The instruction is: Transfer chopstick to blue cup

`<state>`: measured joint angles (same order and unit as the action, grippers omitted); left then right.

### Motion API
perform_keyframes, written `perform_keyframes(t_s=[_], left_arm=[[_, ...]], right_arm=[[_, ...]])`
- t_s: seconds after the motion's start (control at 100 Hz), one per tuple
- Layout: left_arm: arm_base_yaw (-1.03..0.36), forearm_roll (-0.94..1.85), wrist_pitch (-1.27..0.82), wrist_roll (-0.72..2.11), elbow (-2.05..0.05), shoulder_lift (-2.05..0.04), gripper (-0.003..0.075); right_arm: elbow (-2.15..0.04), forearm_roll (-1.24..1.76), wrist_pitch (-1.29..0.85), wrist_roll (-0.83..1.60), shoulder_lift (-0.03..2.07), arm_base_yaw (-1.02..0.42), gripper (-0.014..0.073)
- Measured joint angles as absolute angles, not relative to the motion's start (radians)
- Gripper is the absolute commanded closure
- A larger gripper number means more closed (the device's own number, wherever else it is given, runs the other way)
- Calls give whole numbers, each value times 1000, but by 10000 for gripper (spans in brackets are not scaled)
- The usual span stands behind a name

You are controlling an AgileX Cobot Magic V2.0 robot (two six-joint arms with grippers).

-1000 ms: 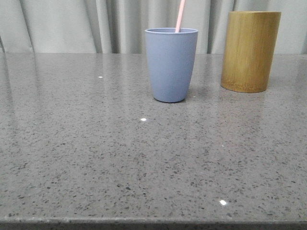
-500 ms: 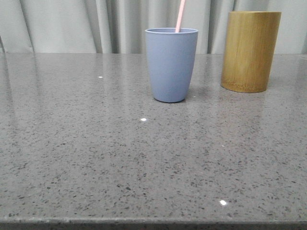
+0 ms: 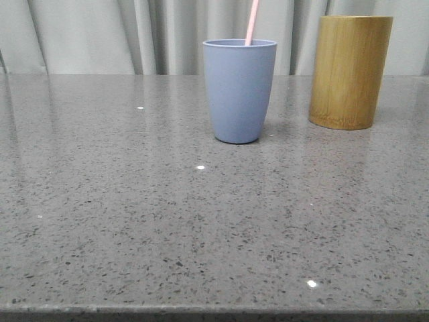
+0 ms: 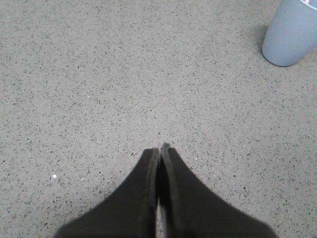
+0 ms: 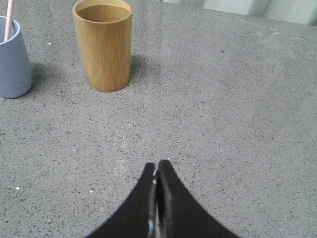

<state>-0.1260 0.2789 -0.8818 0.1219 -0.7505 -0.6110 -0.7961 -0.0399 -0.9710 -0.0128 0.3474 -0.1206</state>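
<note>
Chopstick (image 3: 251,22) is standing inside the blue cup (image 3: 239,90), leaning a little toward the right, and its upper part is rising above the rim and going out of the picture at the top in the front view. The blue cup is standing upright on the grey speckled table (image 3: 134,221), near the far edge. To the right of it, apart from it and not touching, the bamboo cylinder (image 3: 349,72) is standing upright too, and it is taller than the cup. Behind the table, pale curtains (image 3: 94,33) are hanging.

In the right wrist view, the right gripper (image 5: 156,167) is hovering over bare table, with its two dark fingers pressed together and holding nothing. The bamboo cylinder (image 5: 103,44) is appearing there well apart from the fingertips, open at the top and showing nothing inside as far as one can see. Beside it, the blue cup (image 5: 12,62) is partly cut by the picture edge, and the pink chopstick (image 5: 8,20) is sticking out of it.

In the left wrist view, the left gripper (image 4: 161,149) is also closed with nothing between its fingers, hanging above the table. The blue cup (image 4: 291,32) is sitting at the corner of this view, far from the fingertips.
</note>
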Motion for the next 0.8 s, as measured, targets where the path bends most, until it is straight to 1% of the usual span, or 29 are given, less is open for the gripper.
perform_keyframes(t_s=[0.68, 0.8], left_arm=[[-126, 275, -877, 122, -748, -611, 739], [-126, 236, -787, 122, -718, -586, 739]], right_arm=[[-796, -40, -972, -13, 347, -121, 661], [-796, -40, -973, -13, 347, -121, 661]])
